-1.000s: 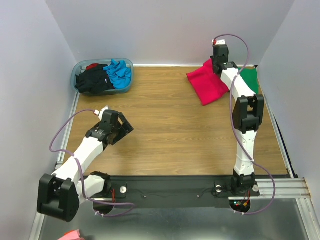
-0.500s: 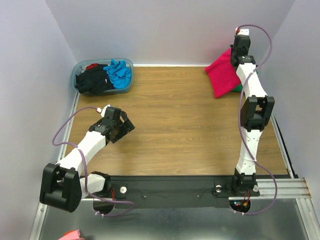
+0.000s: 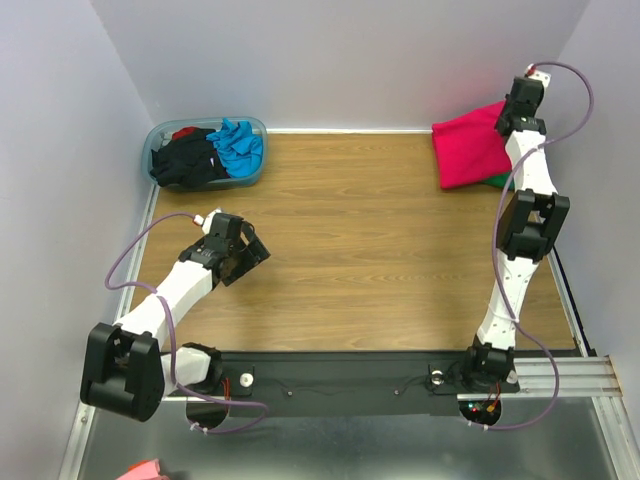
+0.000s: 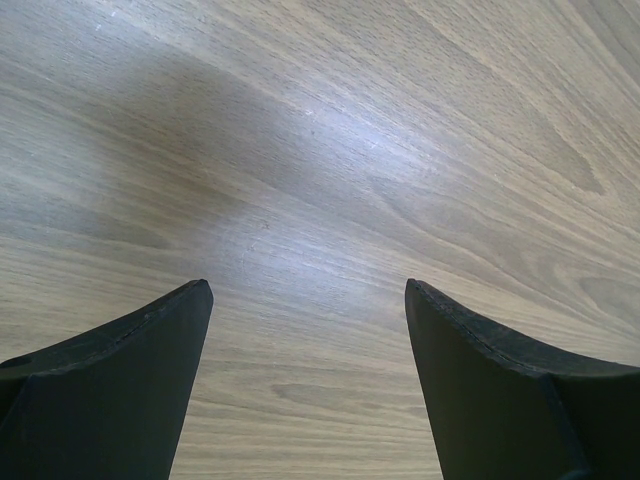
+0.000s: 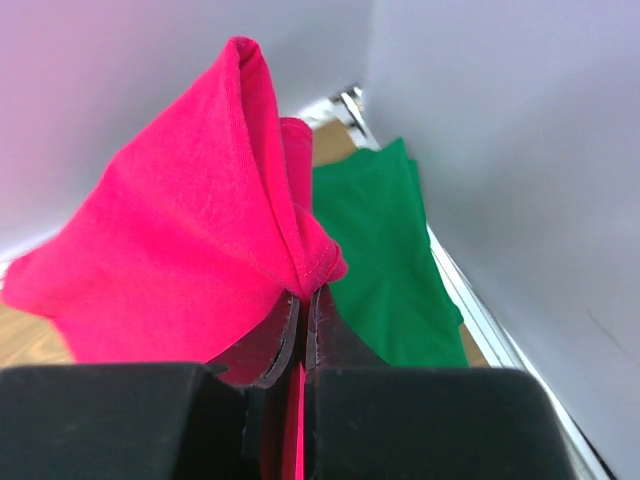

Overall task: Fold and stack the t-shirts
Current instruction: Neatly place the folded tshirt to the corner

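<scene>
Clamps red shirt (image 3: 468,152) in right tool (image 5: 303,308), above green shirt (image 5: 388,250), far right of tub (image 3: 157,137). Hangs left tool (image 4: 306,288) released, low over surface (image 3: 350,230), on tub's near side.

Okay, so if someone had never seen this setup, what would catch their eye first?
The bright magenta-red t-shirt grabs the eye, lifted at the far right corner and pinched in the right gripper over the green t-shirt. At far left a plastic tub holds a black t-shirt and a turquoise t-shirt. The left gripper hangs open over the wooden table.
</scene>
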Robot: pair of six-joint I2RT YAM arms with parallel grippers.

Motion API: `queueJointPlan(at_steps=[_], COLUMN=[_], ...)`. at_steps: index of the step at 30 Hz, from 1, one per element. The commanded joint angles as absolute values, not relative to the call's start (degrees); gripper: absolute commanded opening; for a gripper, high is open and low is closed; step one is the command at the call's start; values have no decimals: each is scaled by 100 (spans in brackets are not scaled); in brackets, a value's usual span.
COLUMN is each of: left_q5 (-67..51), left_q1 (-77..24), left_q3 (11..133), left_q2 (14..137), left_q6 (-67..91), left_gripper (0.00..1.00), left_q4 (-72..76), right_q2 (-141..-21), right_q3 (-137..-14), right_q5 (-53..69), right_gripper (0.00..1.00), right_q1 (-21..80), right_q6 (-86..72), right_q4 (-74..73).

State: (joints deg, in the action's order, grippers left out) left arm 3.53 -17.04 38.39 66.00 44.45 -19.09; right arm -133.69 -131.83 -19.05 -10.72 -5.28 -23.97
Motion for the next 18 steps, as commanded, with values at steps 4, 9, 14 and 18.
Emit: queueJointPlan(at_steps=[4,9,14,18], left_q5=[475,475,466,457], left_q1=[-1705,-1714,-1705,-1714], left_q3=[4034,3990,3973,3973], left_q2=[6662,6653,6566,6443], left_q6=[4439,4482,4517,4518], left_gripper=[90,90,90,90], left_q4=[-1846,-1863,-1925,-1925], right_q2=[-13824,-14238,-14238,-13835], right_q3=[-13359,-13386,-13351,-13105], right_q5=[-1820,-1845,-1626,-1012], right_gripper=[0,4,63,91], right_q1=[-1459,-1828,-1934,-1934], right_q6=[-931,-1353,-1266,-1178], right_q4=[-2092,-2092,-2100,-2092])
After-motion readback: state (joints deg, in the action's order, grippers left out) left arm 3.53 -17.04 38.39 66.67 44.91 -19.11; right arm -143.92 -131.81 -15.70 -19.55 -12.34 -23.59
